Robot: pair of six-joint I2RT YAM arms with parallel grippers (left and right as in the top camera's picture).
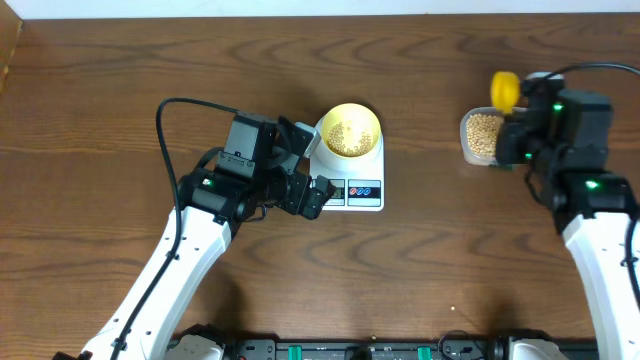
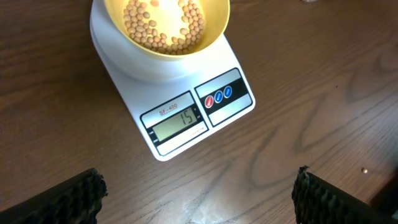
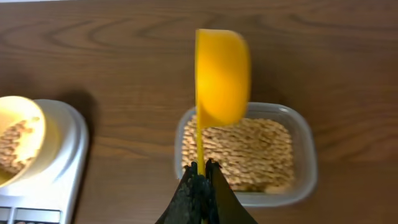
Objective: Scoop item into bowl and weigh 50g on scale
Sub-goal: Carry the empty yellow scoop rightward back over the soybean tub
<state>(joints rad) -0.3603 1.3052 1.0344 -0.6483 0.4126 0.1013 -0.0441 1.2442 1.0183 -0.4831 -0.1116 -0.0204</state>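
Observation:
The pale yellow bowl (image 1: pixel 349 131) sits on the white scale (image 1: pixel 355 190) and holds a layer of beige beans (image 2: pixel 163 25). The scale (image 2: pixel 180 99) shows 15 on its display. My left gripper (image 2: pixel 198 194) hangs open over bare wood just left of the scale, nothing between its fingers. More beans (image 3: pixel 239 152) fill a clear plastic tub (image 1: pixel 481 137) at the right. My right gripper (image 3: pixel 201 167) is shut on the handle of a bright yellow measuring spoon (image 3: pixel 222 74), whose cup is raised above the tub and turned on edge.
Dark wooden table all round. The left arm (image 1: pixel 190 250) lies diagonally from the front edge to the scale; the right arm (image 1: pixel 590 210) comes up the right side. A stray bean (image 1: pixel 452 310) lies near the front right.

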